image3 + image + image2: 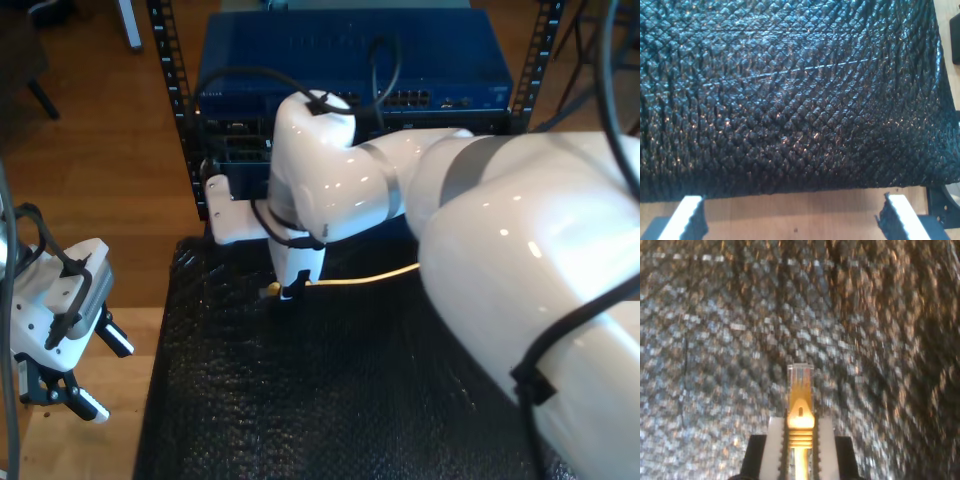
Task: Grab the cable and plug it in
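The pale-yellow cable (pixel 372 272) runs over the black textured mat (pixel 330 400) from under the big white arm toward the exterior view's left. Its clear plug (pixel 800 376) with a yellow boot sticks out past my second gripper (pixel 800 426), which is shut on the boot just above the mat (pixel 715 340). In the exterior view that gripper (pixel 291 289) hangs at the mat's far side, in front of the rack. My first gripper (pixel 792 206) stands open and holds nothing, over the wood at the mat's edge (pixel 790 100). It sits at the exterior view's left (pixel 106 378).
A blue network switch (pixel 350 50) with a row of ports (pixel 410 98) sits in a black metal rack behind the mat. Bare wooden table (pixel 110 445) lies at the exterior view's lower left. The big white arm (pixel 520 260) covers the exterior view's right.
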Controlling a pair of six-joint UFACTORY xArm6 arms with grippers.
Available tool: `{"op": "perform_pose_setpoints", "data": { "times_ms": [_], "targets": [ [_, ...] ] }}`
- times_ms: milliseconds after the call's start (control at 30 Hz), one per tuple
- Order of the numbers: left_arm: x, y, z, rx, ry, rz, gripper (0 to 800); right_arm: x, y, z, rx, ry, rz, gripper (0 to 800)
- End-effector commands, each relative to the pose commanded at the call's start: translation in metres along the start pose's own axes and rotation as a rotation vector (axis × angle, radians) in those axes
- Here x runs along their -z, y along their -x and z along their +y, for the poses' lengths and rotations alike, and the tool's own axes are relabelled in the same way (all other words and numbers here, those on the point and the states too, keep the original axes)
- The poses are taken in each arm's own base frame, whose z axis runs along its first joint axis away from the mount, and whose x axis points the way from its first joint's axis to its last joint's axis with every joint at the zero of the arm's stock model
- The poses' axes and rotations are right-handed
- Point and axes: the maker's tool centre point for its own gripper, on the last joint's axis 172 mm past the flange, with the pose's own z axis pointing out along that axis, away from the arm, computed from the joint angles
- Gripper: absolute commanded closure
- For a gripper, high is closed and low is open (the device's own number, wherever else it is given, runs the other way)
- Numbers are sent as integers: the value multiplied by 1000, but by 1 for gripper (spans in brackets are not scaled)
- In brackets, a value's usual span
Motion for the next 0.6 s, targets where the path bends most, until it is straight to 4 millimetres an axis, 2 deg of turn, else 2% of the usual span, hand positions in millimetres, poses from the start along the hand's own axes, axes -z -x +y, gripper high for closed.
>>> {"op": "perform_pose_setpoints", "data": {
  "times_ms": [367, 600],
  "targets": [
    [-9, -12, -1, -18, 22, -12, 0, 53, 52, -10, -85, 45, 7, 742],
    [-12, -22, -3, -23, 32, -23, 0, 80, 83, -26, -139, 20, 0, 728]
  ]
}}
